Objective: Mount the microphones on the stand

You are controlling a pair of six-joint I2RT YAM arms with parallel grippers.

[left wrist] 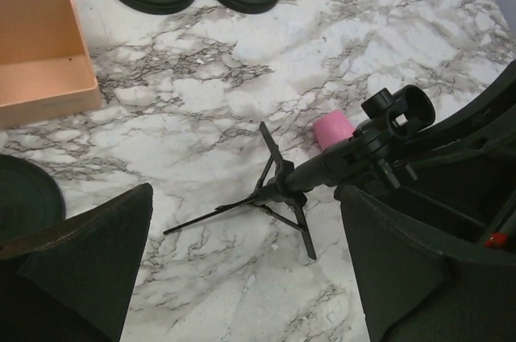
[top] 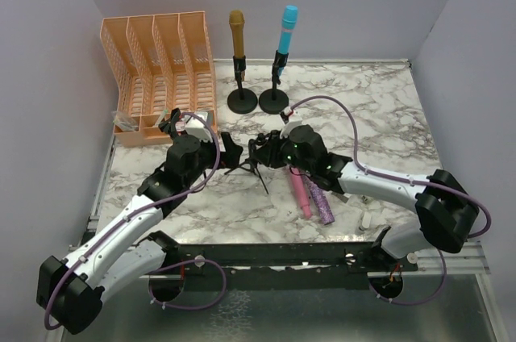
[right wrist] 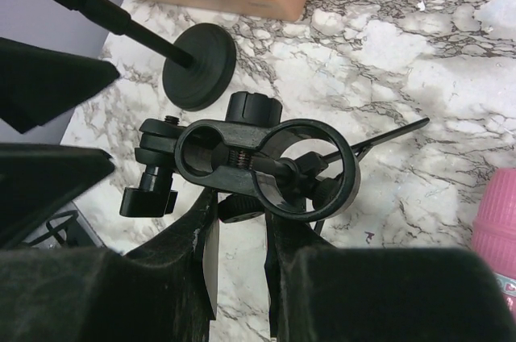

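Right wrist view, foreground: the right fingers (right wrist: 153,285) were pressed together on the neck of the tripod stand (left wrist: 278,189), just beneath its double-ringed clip (right wrist: 266,166), which held no microphone. The stand was tilted, its thin legs pointing toward the left arm; whether every foot touched the counter (top: 379,116) could not be told. The left fingers (left wrist: 89,253) were spread wide to either side of those legs and touched nothing. The pink microphone (top: 300,191) and the purple microphone (top: 321,202) lay side by side on the counter beneath the right wrist, close to the stand. The gold microphone (top: 236,29) and the blue microphone (top: 288,26) stood upright in two round-based stands (top: 242,101) at the back, beside an orange file rack (top: 161,60). Handling, as a judgement: the lying microphones looked rigid and fairly light, with smooth round barrels apt to roll or slip. A grip across the middle of the barrel would probably suit best, leaving the tail free to enter the clip and sparing the mesh head. The tripod stand appeared spindly and easily tipped, so it would need bracing at the neck while a barrel was pushed into the ring. Two microphones seemed mounted and two remained.
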